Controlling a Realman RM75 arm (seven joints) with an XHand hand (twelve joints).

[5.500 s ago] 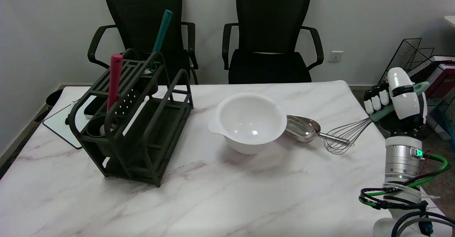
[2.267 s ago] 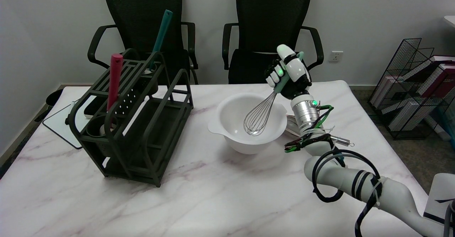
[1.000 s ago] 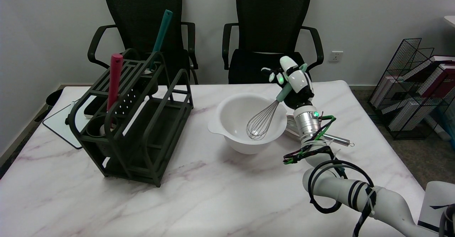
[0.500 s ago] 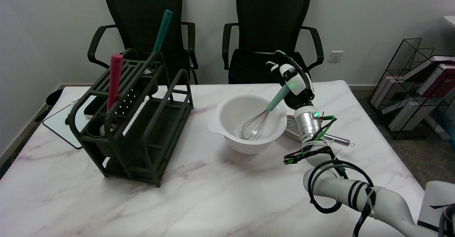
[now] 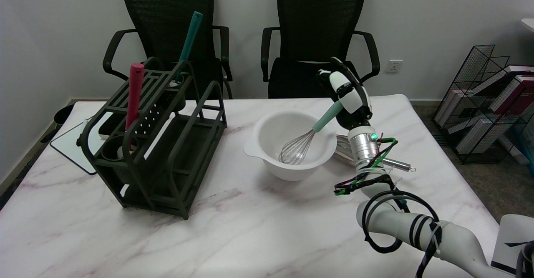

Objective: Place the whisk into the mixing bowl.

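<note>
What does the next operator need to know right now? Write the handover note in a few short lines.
Right hand: fingers spread above the bowl's right rim, holding nothing; whether it touches the handle tip is unclear.
Whisk: wire head down inside the white mixing bowl, green handle leaning out over the right rim toward the hand.
Done: whisk is in the bowl.
Left: lift the hand clear without knocking the handle.
Nearby: metal scoop on the table behind the wrist, black utensil rack to the left.

Scoop point(image 5: 344, 146) half behind right hand point(image 5: 348, 98)
</note>
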